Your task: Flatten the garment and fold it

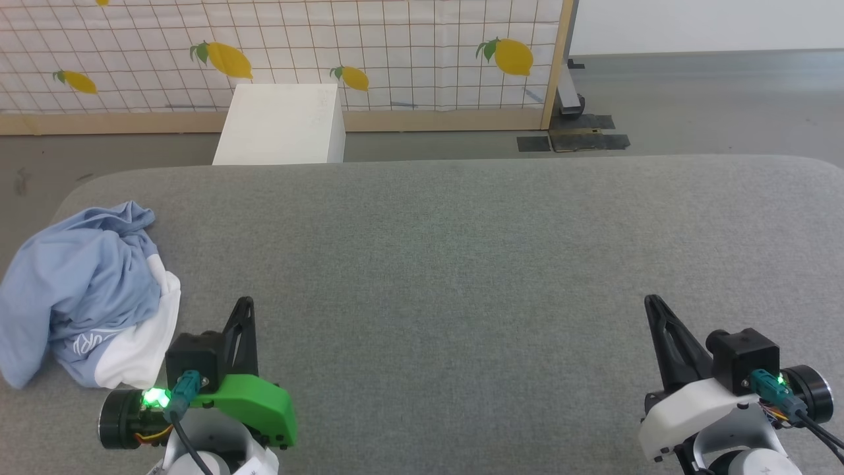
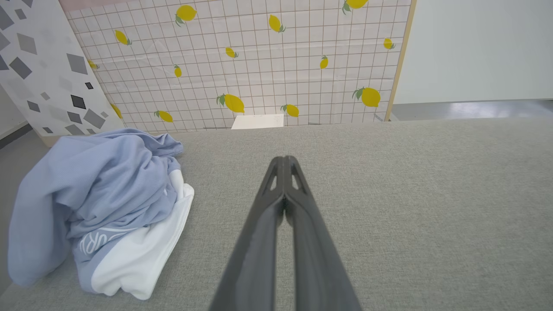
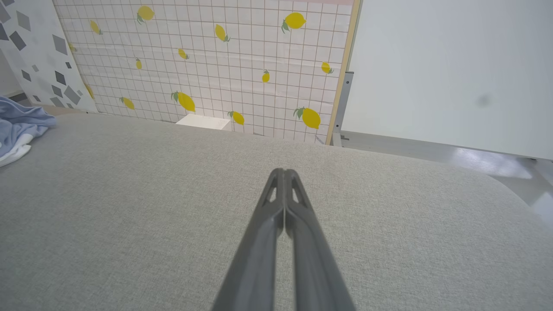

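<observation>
One crumpled light blue cotton T-shirt (image 1: 86, 290) with a white panel, bunched up at the far left edge of the grey fabric-covered worktop (image 1: 461, 264), near the left hand (image 1: 245, 303). Two hands total. The right hand (image 1: 653, 302) is well apart from the shirt, and both have their fingers pressed together, pinching nothing. Head view gets both hands at once. Left wrist view adds the white logo lettering (image 2: 93, 242) and a pale board with grey shapes (image 2: 39, 65). One white box (image 1: 280, 125) sits past the worktop by the lemon-print grid screen (image 1: 395, 53).
</observation>
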